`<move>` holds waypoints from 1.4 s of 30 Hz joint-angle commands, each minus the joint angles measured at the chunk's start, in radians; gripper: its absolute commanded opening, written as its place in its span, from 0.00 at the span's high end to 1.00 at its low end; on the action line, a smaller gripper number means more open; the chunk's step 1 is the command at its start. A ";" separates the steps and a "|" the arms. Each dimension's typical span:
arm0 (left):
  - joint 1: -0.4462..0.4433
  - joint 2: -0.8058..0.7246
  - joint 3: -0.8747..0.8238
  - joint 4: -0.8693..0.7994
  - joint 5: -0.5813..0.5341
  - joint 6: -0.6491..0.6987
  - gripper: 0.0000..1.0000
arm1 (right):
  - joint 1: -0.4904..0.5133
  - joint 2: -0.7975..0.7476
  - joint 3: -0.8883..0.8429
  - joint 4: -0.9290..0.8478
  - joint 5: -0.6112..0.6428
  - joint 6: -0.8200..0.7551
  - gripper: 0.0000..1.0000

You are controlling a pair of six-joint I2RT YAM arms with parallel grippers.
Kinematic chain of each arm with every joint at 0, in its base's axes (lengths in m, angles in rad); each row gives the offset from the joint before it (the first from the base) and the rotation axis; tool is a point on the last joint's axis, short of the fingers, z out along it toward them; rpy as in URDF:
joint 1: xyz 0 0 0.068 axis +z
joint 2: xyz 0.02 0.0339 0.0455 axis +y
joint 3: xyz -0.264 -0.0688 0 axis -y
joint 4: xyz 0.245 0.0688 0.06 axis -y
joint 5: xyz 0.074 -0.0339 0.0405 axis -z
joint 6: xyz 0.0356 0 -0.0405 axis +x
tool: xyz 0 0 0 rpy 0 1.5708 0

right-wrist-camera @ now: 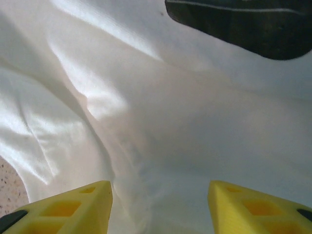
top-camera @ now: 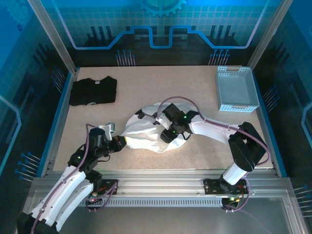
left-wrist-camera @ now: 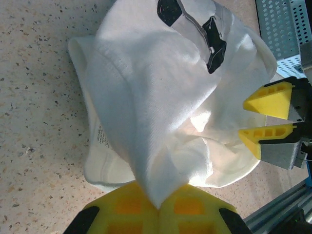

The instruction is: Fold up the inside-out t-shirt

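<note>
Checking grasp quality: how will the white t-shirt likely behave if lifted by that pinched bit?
Probably floppy: the white t-shirt drapes in a ridge from the left end effector, shut on a pinch of it. Likely light, since the cloth looks thin, with light glowing through folds. Pushed, it would probably bunch, as it already lies crumpled.

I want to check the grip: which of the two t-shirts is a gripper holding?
The white t-shirt, crumpled in the middle; the left gripper is shut on a fold of it. The black t-shirt lies folded at the far left, untouched.
</note>
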State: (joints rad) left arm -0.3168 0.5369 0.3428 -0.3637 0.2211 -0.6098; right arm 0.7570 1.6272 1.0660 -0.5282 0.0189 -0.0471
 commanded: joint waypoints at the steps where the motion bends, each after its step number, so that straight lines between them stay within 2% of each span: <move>1: 0.005 -0.003 -0.008 0.010 0.004 -0.023 1.00 | -0.002 -0.006 -0.030 -0.052 -0.007 0.023 0.46; 5: 0.005 0.012 -0.007 0.021 0.011 -0.019 1.00 | 0.004 0.024 -0.023 -0.048 -0.002 0.035 0.47; 6: 0.005 0.017 -0.007 0.024 0.015 -0.018 1.00 | 0.007 0.035 -0.017 -0.044 0.007 0.040 0.50; 7: 0.005 0.020 -0.008 0.027 0.020 -0.018 1.00 | 0.009 0.044 -0.008 -0.042 0.019 0.046 0.56; 11: 0.005 0.034 -0.017 0.049 0.044 -0.016 1.00 | 0.007 -0.001 0.004 0.004 0.123 0.101 0.92; 13: 0.005 0.053 -0.028 0.086 0.090 -0.009 1.00 | -0.012 -0.083 -0.005 0.058 0.119 0.132 1.00; 16: -0.017 0.105 -0.040 0.136 0.124 -0.007 1.00 | -0.058 -0.239 -0.051 0.182 0.052 0.186 1.00; 21: -0.111 0.178 -0.046 0.193 0.070 0.027 0.99 | -0.134 -0.434 -0.163 0.397 -0.110 0.242 1.00; 25: -0.199 0.231 0.005 0.190 -0.010 0.093 0.77 | -0.163 -0.460 -0.181 0.423 -0.176 0.244 1.00; 30: -0.257 0.227 0.088 0.183 -0.150 0.176 0.41 | -0.180 -0.472 -0.224 0.412 -0.195 0.243 1.00; 33: -0.288 0.265 0.128 0.223 -0.198 0.238 0.26 | -0.182 -0.475 -0.227 0.410 -0.204 0.249 1.00; 38: -0.350 0.485 0.267 0.267 -0.195 0.378 0.17 | -0.184 -0.466 -0.228 0.410 -0.220 0.254 1.00; 42: -0.382 0.674 0.372 0.326 -0.152 0.418 0.15 | -0.184 -0.473 -0.235 0.410 -0.223 0.259 1.00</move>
State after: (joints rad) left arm -0.6788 1.1240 0.6514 -0.0967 0.0563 -0.2798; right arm 0.5858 1.1587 0.8371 -0.1471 -0.1776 0.1955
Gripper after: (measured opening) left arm 0.848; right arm 0.048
